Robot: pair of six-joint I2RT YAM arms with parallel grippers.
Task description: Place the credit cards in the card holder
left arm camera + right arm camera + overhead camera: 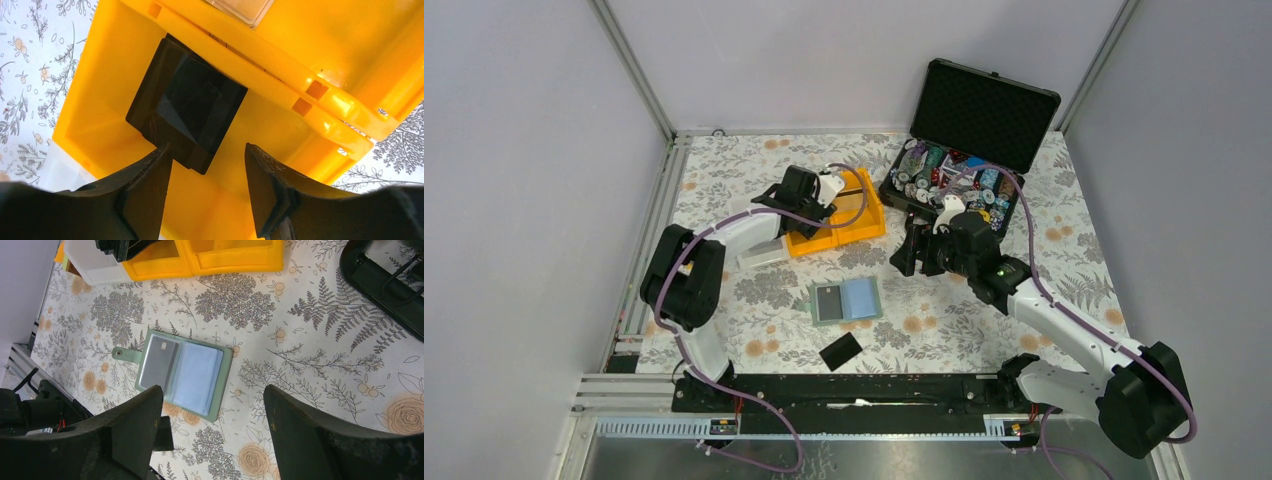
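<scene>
In the left wrist view a small stack of black credit cards point(187, 102) leans against the floor and wall of a yellow bin point(100, 100). My left gripper point(207, 146) hangs open just above the stack's near corner. Its left fingertip point(162, 155) is at the stack's edge; nothing is clamped. The card holder point(845, 301) lies open on the table, sage-green with pale blue pockets, and a dark card point(157, 362) sits in its left pocket. Another black card point(840, 351) lies loose nearer the arm bases. My right gripper point(212, 390) hovers open and empty over the table to the right of the card holder point(182, 372).
The yellow bin point(834, 230) stands at the back centre with a white bin point(764, 255) beside it. An open black foam-lined case point(969, 150) full of poker chips sits at the back right, close behind the right gripper point(914, 250).
</scene>
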